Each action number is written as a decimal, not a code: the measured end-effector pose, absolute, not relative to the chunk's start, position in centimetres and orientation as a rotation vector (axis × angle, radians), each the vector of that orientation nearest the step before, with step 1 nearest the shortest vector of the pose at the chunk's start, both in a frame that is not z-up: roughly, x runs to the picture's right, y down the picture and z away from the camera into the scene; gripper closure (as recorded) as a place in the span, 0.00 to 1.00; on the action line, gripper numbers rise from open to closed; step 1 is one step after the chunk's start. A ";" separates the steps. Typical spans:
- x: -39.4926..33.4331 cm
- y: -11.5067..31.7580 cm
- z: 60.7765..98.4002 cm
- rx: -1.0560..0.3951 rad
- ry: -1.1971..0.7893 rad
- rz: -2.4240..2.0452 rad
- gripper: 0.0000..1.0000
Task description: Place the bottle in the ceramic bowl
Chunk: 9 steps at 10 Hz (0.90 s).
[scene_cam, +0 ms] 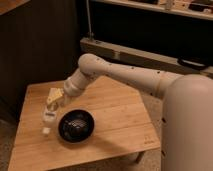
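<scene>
The glossy black ceramic bowl (76,125) sits on the wooden table (120,120), left of its middle. My gripper (52,101) is just left of the bowl, above the table, shut on the small white bottle (48,119). The bottle hangs below the fingers with its cap end down, beside the bowl's left rim and outside the bowl. My white arm (125,75) reaches in from the right.
The table's front edge and left edge are close to the bowl. A dark cabinet (35,45) stands behind the table on the left. A metal shelf rail (150,57) runs behind on the right.
</scene>
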<state>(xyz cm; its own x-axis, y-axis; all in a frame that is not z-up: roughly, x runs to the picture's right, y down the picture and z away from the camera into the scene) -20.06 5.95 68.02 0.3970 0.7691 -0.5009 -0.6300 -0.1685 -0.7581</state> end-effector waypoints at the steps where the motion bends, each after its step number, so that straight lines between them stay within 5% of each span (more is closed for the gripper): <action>1: -19.0 5.9 67.9 -1.212 -0.141 1.259 1.00; 9: -12.5 6.8 70.5 -1.039 0.031 1.373 0.98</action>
<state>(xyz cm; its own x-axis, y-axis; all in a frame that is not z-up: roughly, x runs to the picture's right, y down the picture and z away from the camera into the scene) -12.52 6.77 70.53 0.2680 0.7757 -0.5714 -0.8006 -0.1506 -0.5800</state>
